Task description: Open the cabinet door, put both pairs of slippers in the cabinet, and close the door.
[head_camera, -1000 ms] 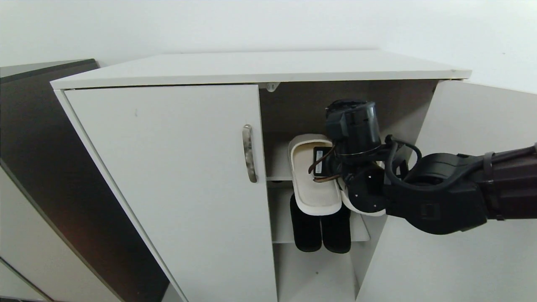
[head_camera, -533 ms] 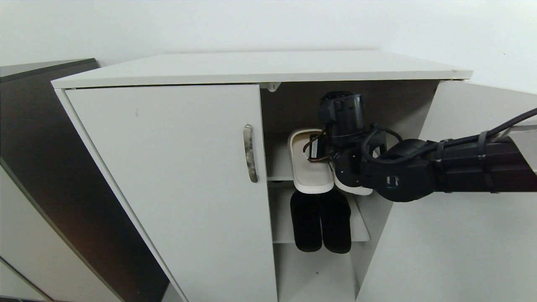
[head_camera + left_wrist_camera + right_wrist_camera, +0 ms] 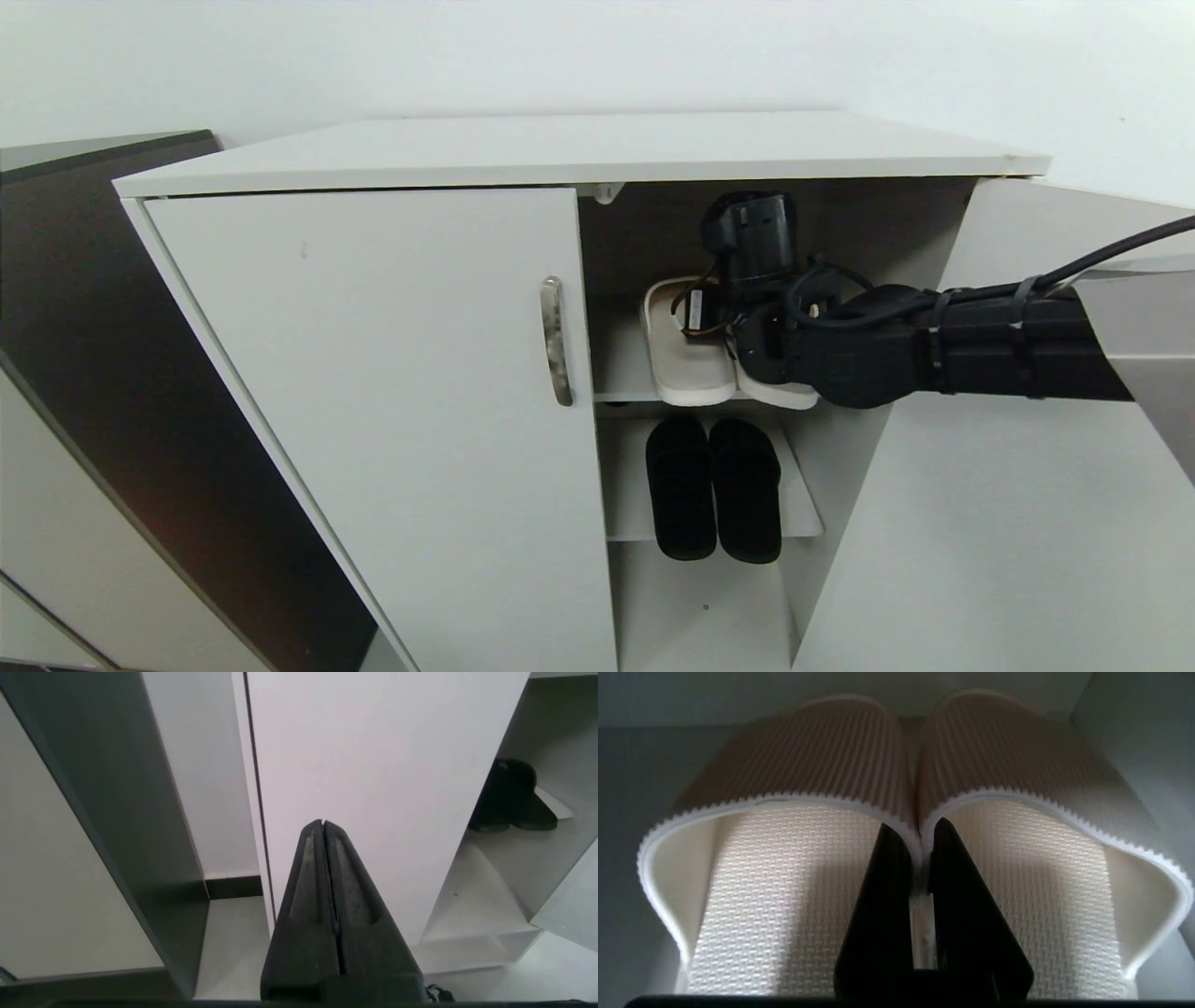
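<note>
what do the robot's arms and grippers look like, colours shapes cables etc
The right arm is matte black with bulky rounded joint housings, changing to a light grey link nearer the body. Black cables run along it, held by straps, with thin brownish wires at the wrist. The left gripper and right gripper each have two long flat black fingers.

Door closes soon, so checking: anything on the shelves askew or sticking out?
The black slippers overhang the front edge of the lower shelf. The white slippers above lie side by side, pinched by the right hand.
</note>
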